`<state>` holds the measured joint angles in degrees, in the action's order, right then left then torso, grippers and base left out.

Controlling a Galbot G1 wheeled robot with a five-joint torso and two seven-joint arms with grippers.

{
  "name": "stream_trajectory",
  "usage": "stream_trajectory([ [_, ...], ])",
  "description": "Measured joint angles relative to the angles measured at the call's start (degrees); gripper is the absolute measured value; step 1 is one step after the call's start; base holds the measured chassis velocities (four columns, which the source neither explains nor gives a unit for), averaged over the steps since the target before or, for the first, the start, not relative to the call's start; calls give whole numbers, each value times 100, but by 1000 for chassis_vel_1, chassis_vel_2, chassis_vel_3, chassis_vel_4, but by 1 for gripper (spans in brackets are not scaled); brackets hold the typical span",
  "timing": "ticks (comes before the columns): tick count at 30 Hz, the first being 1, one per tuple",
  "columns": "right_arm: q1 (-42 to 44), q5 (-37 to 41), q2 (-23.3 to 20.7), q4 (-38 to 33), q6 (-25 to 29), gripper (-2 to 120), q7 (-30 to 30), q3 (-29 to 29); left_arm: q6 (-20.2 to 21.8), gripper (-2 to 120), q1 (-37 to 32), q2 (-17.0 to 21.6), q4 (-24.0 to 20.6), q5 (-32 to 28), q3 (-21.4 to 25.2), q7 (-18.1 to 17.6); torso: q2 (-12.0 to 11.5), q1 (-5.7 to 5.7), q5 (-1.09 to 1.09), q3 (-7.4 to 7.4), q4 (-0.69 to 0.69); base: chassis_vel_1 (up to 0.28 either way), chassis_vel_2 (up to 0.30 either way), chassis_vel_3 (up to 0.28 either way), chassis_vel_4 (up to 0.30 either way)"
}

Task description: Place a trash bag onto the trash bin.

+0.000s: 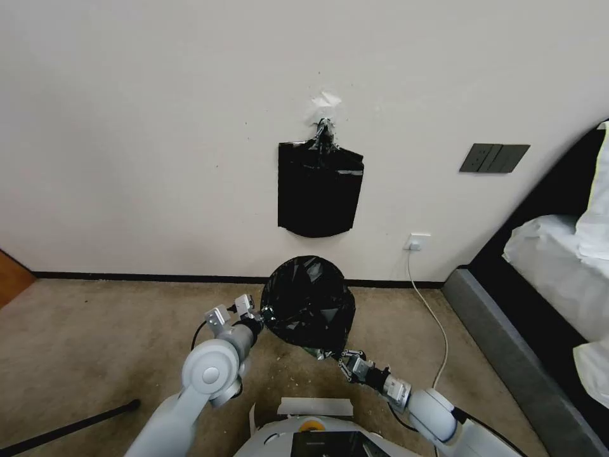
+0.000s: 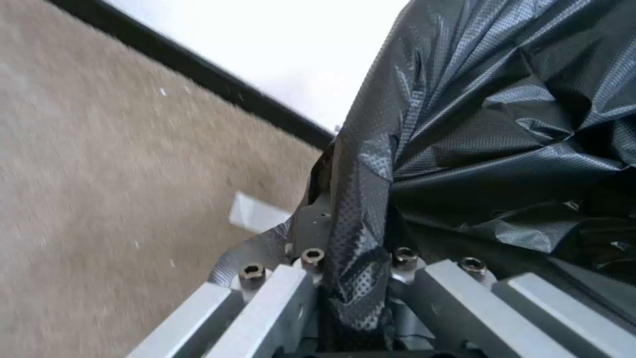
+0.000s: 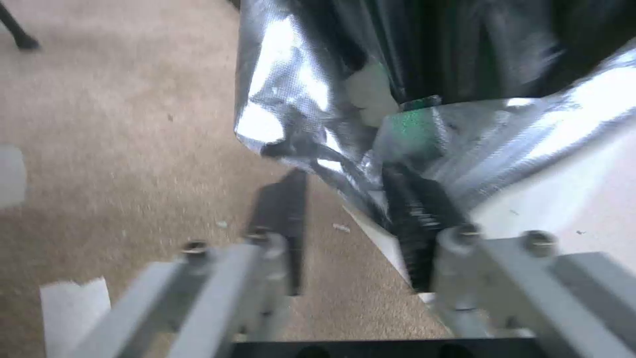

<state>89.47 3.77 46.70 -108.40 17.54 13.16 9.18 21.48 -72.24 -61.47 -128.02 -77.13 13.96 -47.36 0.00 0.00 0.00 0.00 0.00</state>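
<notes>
Pinched in the left gripper (image 2: pixel 355 278), the trash bag (image 1: pixel 309 303) drapes over the trash bin (image 3: pixel 563 199) on the carpet; right gripper (image 3: pixel 357 238) spread apart beside its edge — pull film evenly down around the rim.

a flat black pack (image 1: pixel 320 188) hangs on the wall above the beige carpet (image 1: pixel 95 343); a white cable (image 1: pixel 431 311) trails from a socket (image 1: pixel 417 241) beside the bed (image 1: pixel 558 254).

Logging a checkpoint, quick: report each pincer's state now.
Left pincer: shut on the trash bag, pinching its edge.
Right pincer: open at the bag's near edge by the trash bin, holding nothing.
</notes>
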Motion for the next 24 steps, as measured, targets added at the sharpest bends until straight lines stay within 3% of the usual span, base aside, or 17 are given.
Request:
stream_trajectory([
  [7,423,264,-177,-503,-54,61,-181,238,-228,0,-27,58,122,779,-79,469,0,0,1,0,1,0,0,0,0],
  [9,840,551,-341,-1087,-261,73,-373,431,-301,0,-115,71,131,1269,-163,709,0,0,-1,0,0,0,0,0,0],
  [10,840,551,-341,-1087,-261,73,-373,431,-301,0,-115,71,131,1269,-163,709,0,0,-1,0,0,0,0,0,0],
  [14,1434,1187,-533,-2277,-903,58,-763,769,-431,0,-293,47,153,2038,-377,1053,0,0,-1,0,0,0,0,0,0],
  [19,1526,1921,-570,-3096,-1706,43,-1179,823,-555,0,-354,7,198,2510,-548,1216,0,0,-1,0,0,0,0,0,0],
  [21,1213,2538,-574,-3481,-2467,32,-1595,717,-626,0,-360,-21,208,2860,-713,1283,0,0,-1,-1,-1,0,0,0,0],
  [24,675,3123,-606,-3551,-3075,23,-1953,554,-674,0,-354,-57,209,3203,-864,1311,0,0,3,0,0,0,0,0,0],
])
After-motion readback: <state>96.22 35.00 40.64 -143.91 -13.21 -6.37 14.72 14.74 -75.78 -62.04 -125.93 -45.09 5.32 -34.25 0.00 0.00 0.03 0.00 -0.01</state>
